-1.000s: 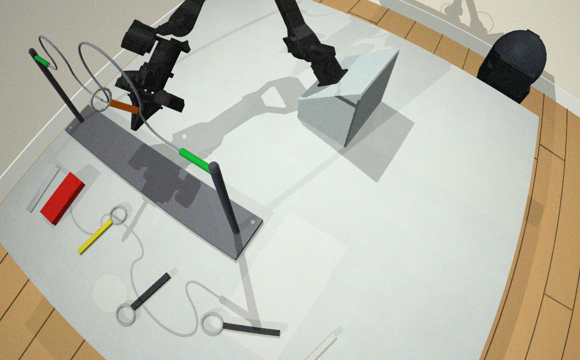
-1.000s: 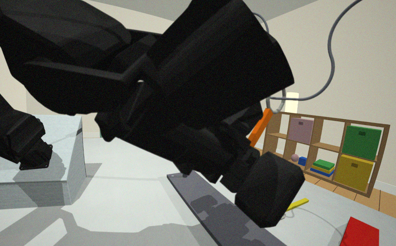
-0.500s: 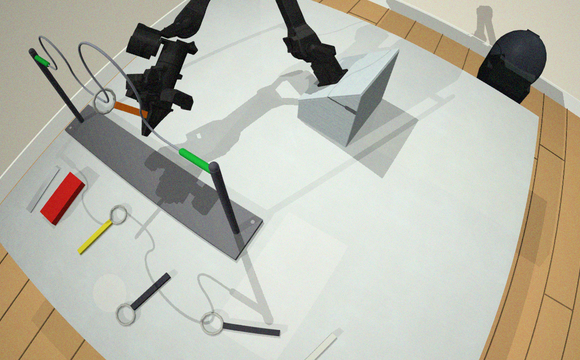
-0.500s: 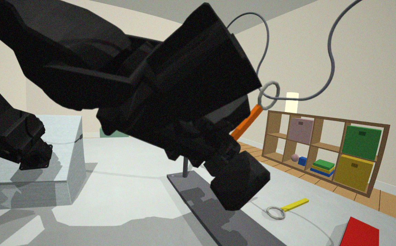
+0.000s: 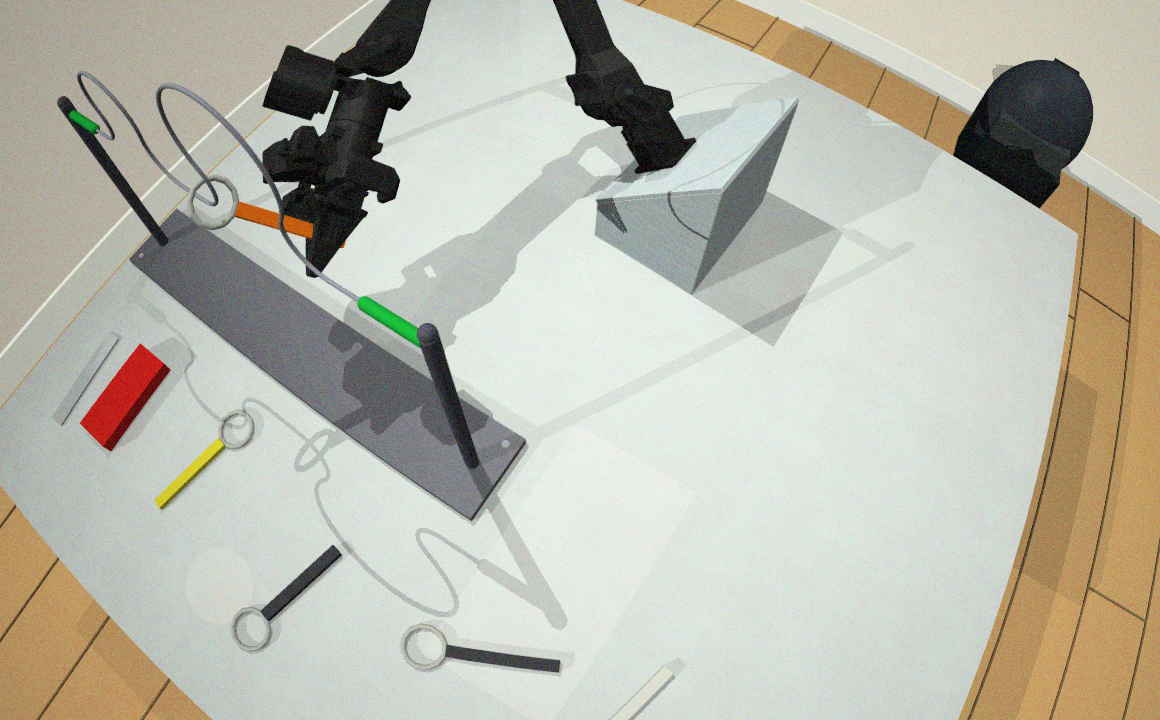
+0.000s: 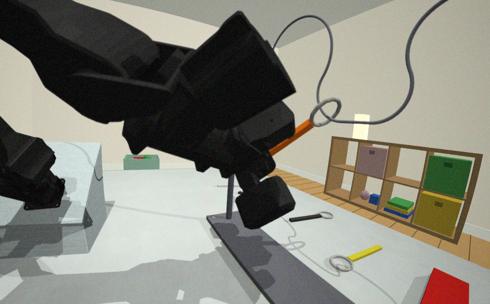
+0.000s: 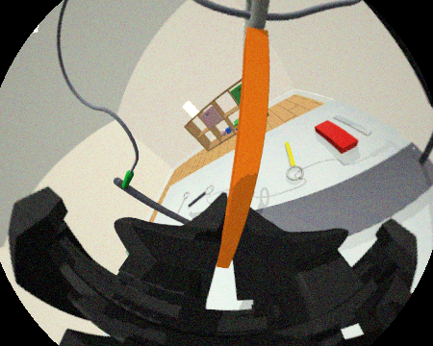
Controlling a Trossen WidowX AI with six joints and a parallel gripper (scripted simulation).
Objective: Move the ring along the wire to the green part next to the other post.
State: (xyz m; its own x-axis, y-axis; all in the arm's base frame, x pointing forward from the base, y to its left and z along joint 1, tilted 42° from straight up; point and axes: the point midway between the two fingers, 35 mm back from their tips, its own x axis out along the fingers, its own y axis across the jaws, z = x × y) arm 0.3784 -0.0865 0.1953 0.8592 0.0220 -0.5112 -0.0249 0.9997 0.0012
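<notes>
1. Top view: ring (image 5: 191,204) (image 6: 312,113) (image 7: 259,13) at 10 o'clock from the gripper (image 5: 320,250) (image 6: 268,159) (image 7: 227,196), with the wire (image 5: 275,192) (image 6: 412,79) (image 7: 102,110) running through it.
2. Orange handle (image 5: 272,218) (image 6: 302,130) (image 7: 252,115) pointing from ring at 10 o'clock to fingers at 4; in the wrist view, long axis roughly 12 to 6.
3. Gripper closed nearly to its narrowest, clamped on the handle's far end.
4. Likely goal, judging by the layout: green part (image 5: 391,319) (image 7: 128,179) beside the post (image 5: 450,394) (image 6: 230,196) (image 7: 154,204), at 4 o'clock from the ring in the top view.
5. No straight pull to 4, though: first, probably, a climb towards 11 with the wire's bend, turning the handle to keep the ring square to the wire.
6. Main risk: grey wire crossing the fingers in the top view; actual gap impossible to tell.
</notes>
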